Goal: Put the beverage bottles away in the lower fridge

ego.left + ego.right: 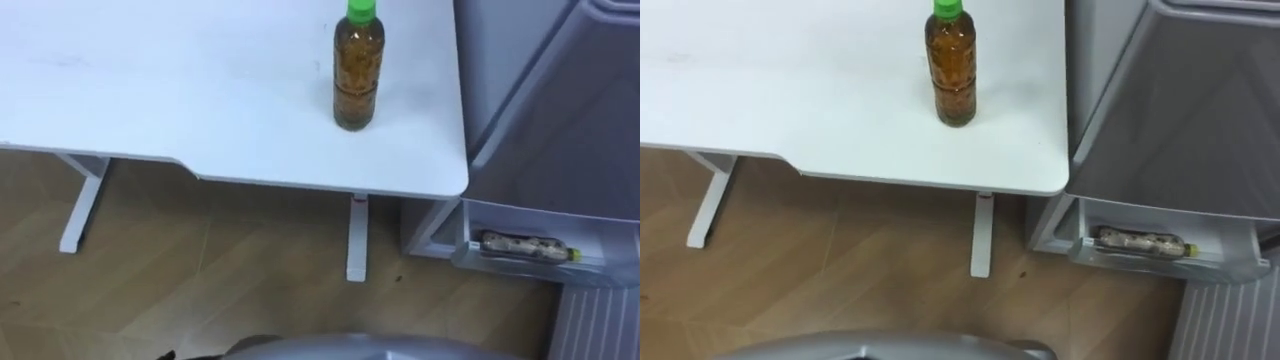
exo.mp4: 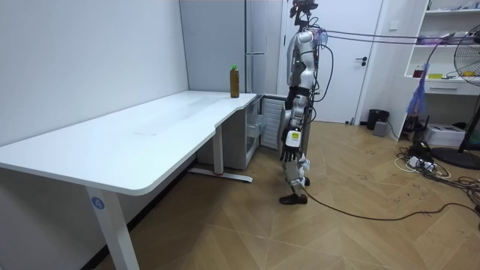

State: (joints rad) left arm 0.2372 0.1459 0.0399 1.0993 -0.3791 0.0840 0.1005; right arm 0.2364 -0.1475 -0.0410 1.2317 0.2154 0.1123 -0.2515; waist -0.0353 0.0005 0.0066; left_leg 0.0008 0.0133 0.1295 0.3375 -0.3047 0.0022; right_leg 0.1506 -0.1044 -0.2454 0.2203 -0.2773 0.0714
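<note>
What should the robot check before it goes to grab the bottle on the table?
1. Bottle upright on the table: ok.
2. Green cap on: ok.
3. Lower fridge open: ok.
4. Room in its shelf beside the lying bottle: cannot tell.
5. Close enough to reach: likely ok, the robot stands close to the table.
6. Left hand empty: ok.
</note>
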